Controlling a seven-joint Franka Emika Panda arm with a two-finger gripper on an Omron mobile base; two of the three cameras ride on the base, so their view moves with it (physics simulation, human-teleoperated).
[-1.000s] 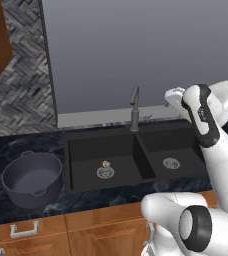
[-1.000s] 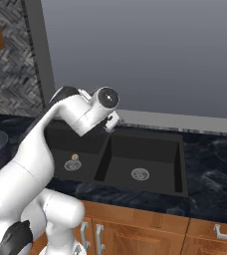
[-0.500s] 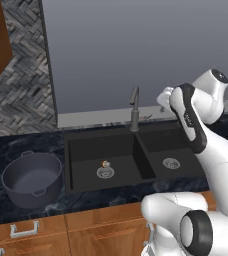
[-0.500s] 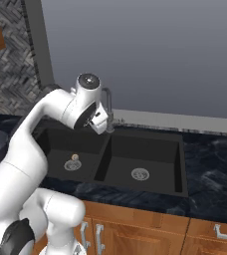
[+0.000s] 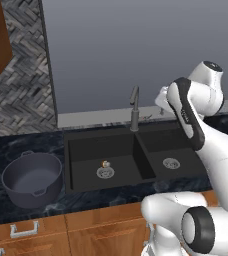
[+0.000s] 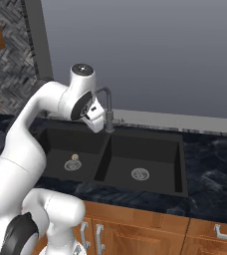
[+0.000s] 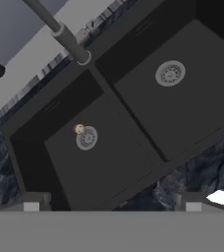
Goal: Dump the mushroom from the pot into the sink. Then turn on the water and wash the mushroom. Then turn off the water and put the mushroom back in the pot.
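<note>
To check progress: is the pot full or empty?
Empty: the pot shows a bare bottom; the mushroom lies in the sink.

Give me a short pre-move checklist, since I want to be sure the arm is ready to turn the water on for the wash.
1. Mushroom in the sink, beside the left basin's drain: ok.
2. Pot upright on the counter left of the sink, out of the way: ok.
3. Gripper open and holding nothing: ok.
4. Gripper near the faucet, raised above the sink: ok.
5. No stream from the faucet yet: ok.
6. Lever position: cannot tell.
</note>
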